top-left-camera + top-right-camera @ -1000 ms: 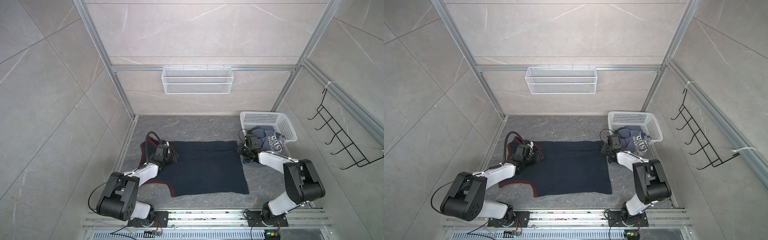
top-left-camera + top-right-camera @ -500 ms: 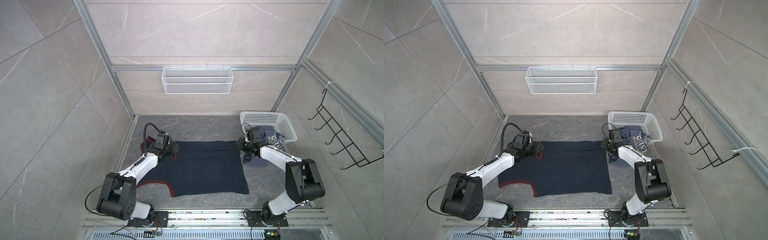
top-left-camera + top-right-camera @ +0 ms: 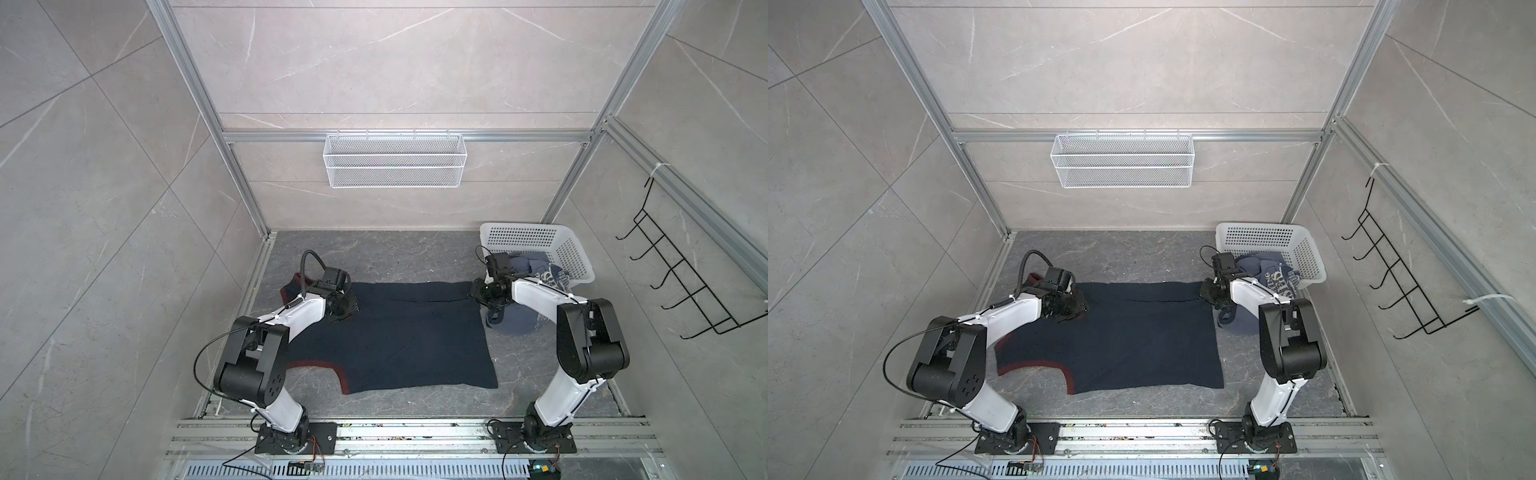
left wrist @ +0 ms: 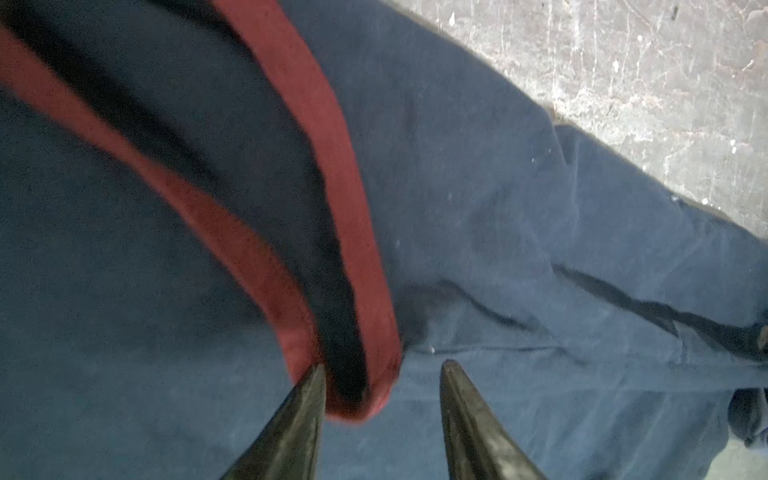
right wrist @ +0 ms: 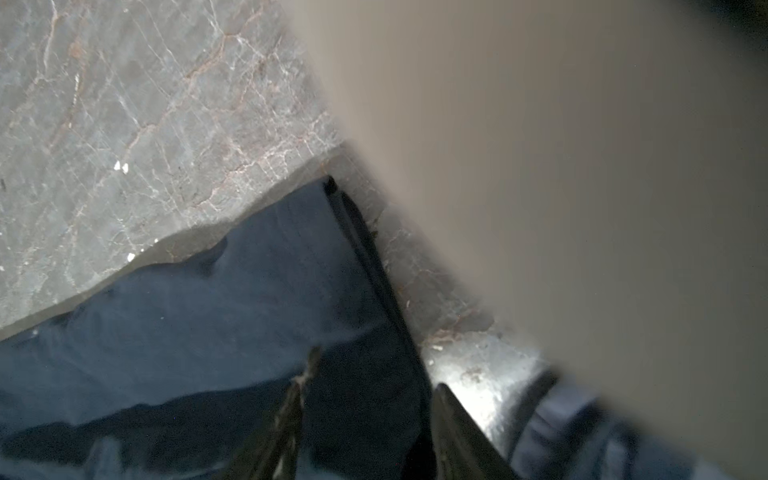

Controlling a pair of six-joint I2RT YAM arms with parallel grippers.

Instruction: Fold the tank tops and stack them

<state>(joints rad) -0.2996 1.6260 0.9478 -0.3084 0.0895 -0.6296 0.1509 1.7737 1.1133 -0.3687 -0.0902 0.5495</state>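
Observation:
The dark navy tank top (image 3: 407,332) (image 3: 1142,332) lies spread flat on the grey floor, its maroon trim (image 4: 340,166) at the left end. My left gripper (image 3: 347,309) (image 4: 383,365) stands open over the far left corner, with the maroon strap loop between its fingers, beside one fingertip. My right gripper (image 3: 482,295) (image 5: 376,370) is open at the far right corner, the navy hem (image 5: 365,257) lying between its fingers. The slate-blue tank top (image 3: 515,324) (image 3: 1277,278) with whitish lettering spills from the white basket (image 3: 528,239) onto the floor, behind my right arm.
A white wire shelf (image 3: 395,166) hangs on the back wall. A black hook rack (image 3: 685,291) is fixed to the right wall. Aluminium rails (image 3: 395,432) run along the front under both arm bases. A blurred pale surface (image 5: 582,166) fills much of the right wrist view.
My left gripper has shifted a little to the right over the navy top's far left corner, and the left elbow has risen. The right gripper has stayed near the far right corner.

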